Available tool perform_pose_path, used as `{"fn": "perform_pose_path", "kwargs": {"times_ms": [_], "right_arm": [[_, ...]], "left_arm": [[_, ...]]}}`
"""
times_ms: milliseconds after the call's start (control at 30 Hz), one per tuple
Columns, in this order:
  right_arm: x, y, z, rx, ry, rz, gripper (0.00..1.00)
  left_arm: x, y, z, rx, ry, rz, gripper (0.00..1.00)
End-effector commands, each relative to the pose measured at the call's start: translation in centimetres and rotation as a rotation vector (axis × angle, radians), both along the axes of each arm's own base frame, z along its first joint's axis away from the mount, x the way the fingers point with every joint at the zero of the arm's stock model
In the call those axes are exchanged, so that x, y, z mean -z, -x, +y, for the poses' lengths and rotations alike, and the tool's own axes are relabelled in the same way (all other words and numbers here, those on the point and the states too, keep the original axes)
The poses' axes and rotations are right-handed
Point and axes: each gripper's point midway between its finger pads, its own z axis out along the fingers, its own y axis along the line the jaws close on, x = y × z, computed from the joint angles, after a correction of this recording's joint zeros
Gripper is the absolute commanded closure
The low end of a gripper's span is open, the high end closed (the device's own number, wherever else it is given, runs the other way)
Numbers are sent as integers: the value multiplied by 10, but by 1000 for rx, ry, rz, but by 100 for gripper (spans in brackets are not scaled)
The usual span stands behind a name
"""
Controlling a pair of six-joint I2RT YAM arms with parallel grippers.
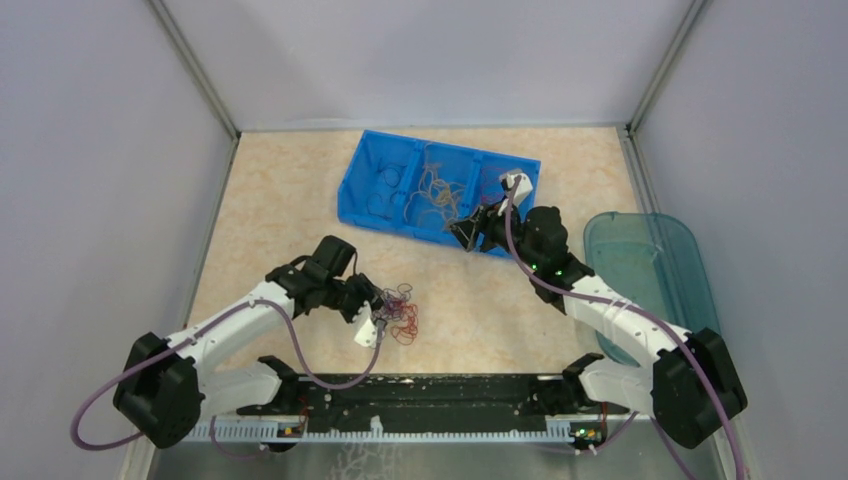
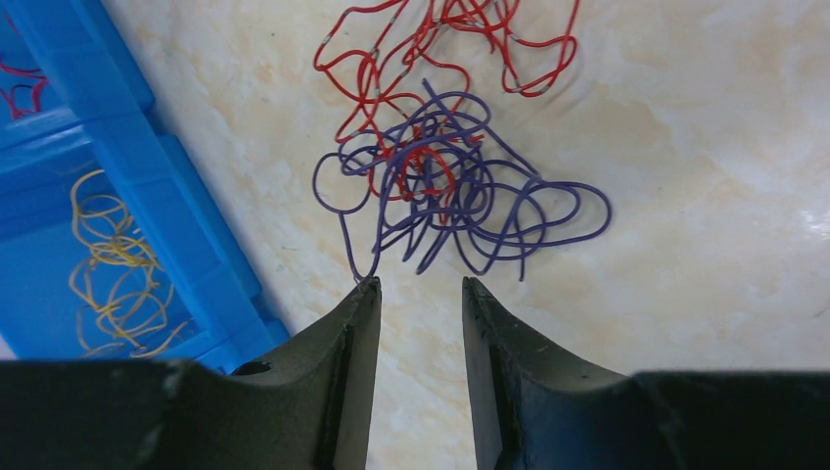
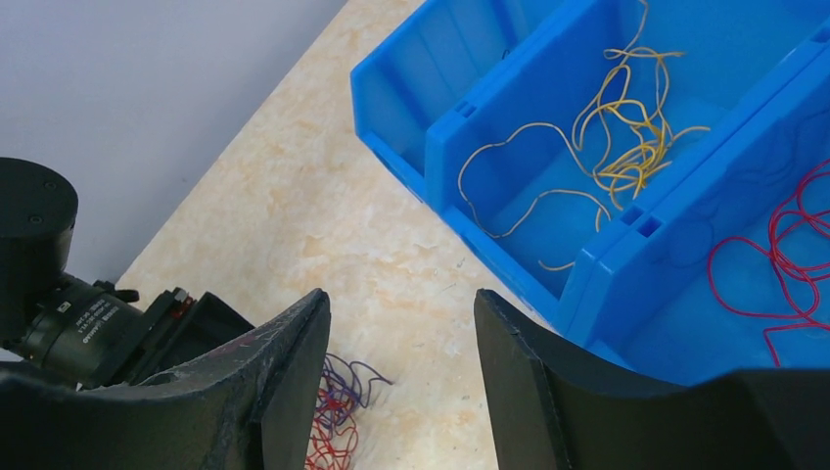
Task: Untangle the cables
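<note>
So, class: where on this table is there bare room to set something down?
Bare table left of the blue bin, and between bin and wire tangle. Crowded at the tangle and the bin's right end.

You are looking into a robotics lab test cell: plain grey panels [image 1: 90, 150] framed by metal posts [image 1: 195, 68] enclose a beige marbled table [image 1: 280, 200]. A left arm [image 1: 235, 325] and a right arm [image 1: 615, 310], both white and black, are bolted at its near edge, near a blue compartment bin [image 1: 355, 200] and a teal tray [image 1: 640, 260].
</note>
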Motion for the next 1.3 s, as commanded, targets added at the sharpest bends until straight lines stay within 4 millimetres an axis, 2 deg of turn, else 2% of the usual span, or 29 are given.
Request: {"fn": "perform_pose_path", "kwargs": {"times_ms": [0,467,633,867,1000,1133,1267], "right_arm": [[-31,-2,3,-16,-60,-78,44],[-34,-1,7,-34,-70,-78,46],[-35,-1,6,-33,-55,-81,46],[-34,-1,5,-29,-51,-82,47],[-35,-1,5,-29,-53,-85,47],[-35,-3,5,-23,-48,-77,48],[-36,-4,3,-13,-45,-70,50]], "left_arm": [[-10,-11,-13,48,28,-86,58],[-34,-9,-12,26,70,-113,58],[-20,-5,-14,66,53,-93,55],[-12,-15,-24,80,64,-116,57],[-6,-16,-25,93,57,-125,62],[6,-12,-18,98,13,-112,75],[14,-11,-13,103,-12,-123,79]]}}
